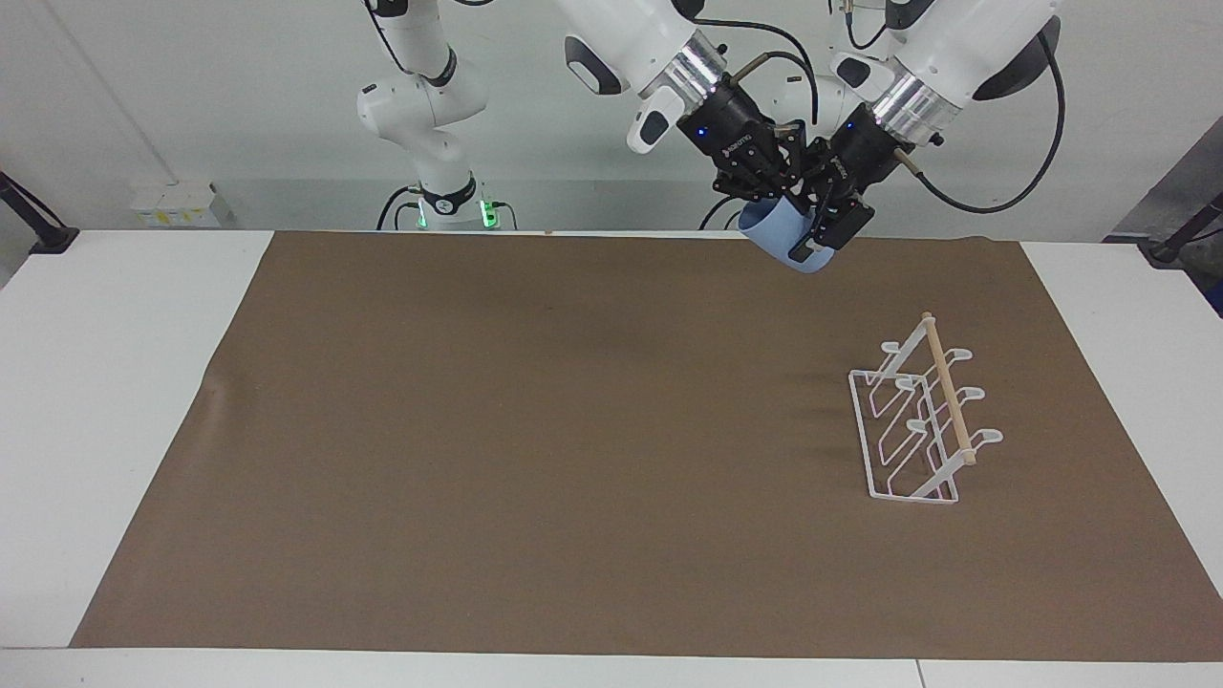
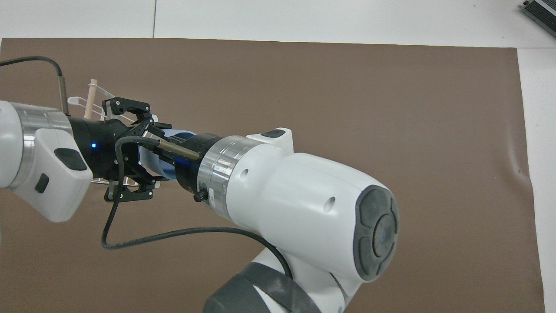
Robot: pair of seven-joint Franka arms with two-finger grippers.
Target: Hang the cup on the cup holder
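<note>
The light-blue cup (image 1: 779, 234) is held tilted in the air over the brown mat. My right gripper (image 1: 769, 199) is shut on its rim. My left gripper (image 1: 818, 234) reaches in from the left arm's end, its open fingers close on either side of the cup's base. In the overhead view the left gripper (image 2: 150, 152) straddles the cup (image 2: 184, 130), which the right wrist mostly hides. The white wire cup holder (image 1: 912, 430) with its wooden dowel stands on the mat toward the left arm's end. It is partly covered in the overhead view (image 2: 91, 93).
A brown mat (image 1: 573, 430) covers most of the white table (image 1: 96, 382). A grey box corner (image 2: 541, 11) shows at the table's corner farthest from the robots, toward the right arm's end.
</note>
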